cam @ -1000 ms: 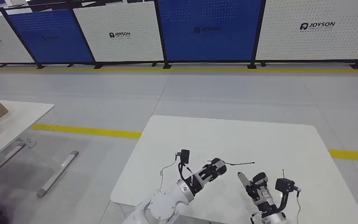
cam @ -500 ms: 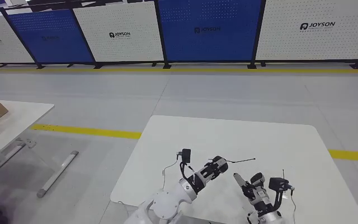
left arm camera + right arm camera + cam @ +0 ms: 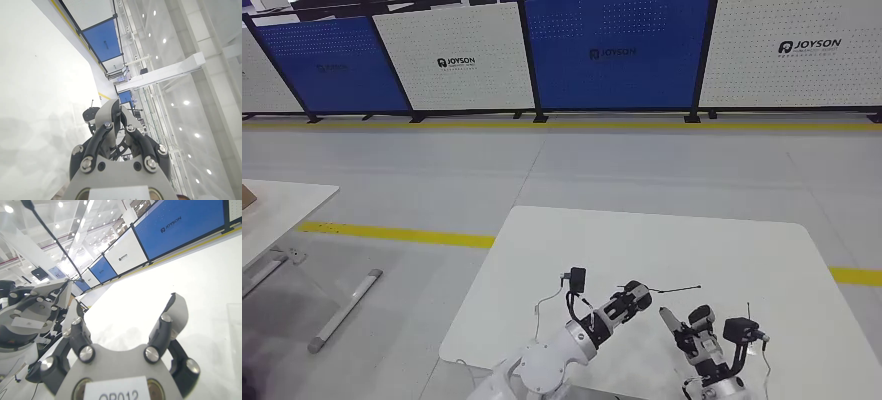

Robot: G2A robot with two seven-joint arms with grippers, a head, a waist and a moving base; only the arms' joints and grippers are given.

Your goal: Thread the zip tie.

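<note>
Since a second ago we see the right gripper (image 3: 683, 319) drawn a little to the left. The left gripper (image 3: 636, 294) has edged right, carrying the zip tie (image 3: 674, 290) with it. We find the left gripper (image 3: 119, 111) with its fingers pressed together, pinching one end of the black zip tie (image 3: 54, 240). The thin strap sticks out to the right, its free end in the air. The right gripper (image 3: 126, 306) is spread wide, holding nothing and touching nothing. It sits just right of the left gripper (image 3: 65, 286) and nearer than it, close to the strap but apart from it.
</note>
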